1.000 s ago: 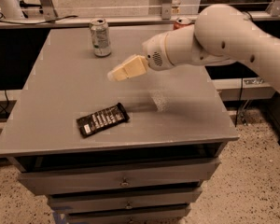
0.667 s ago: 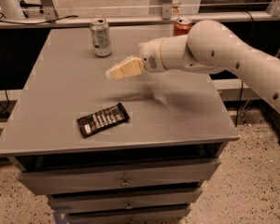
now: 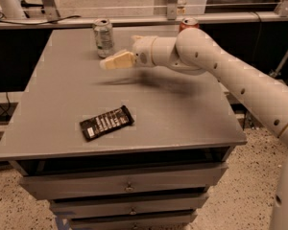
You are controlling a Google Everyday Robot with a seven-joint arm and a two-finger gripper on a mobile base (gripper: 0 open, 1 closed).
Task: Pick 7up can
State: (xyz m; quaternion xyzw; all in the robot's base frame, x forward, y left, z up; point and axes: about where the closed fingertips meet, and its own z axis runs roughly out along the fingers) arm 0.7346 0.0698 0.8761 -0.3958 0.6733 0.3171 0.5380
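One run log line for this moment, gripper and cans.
gripper: above table, just in front of 7up can | 7up can: upright at far side, not grasped | red can: behind arm | dark wrapper: near front

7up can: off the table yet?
No, the 7up can stands upright on the table, and the gripper hovers close beside it, not around it.

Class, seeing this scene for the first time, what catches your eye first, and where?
The big white robot arm reaches in from the right across the grey table, its hand hovering close beside the 7up can near the back. A black snack bar lies alone near the front left; a red can peeks out behind the arm.
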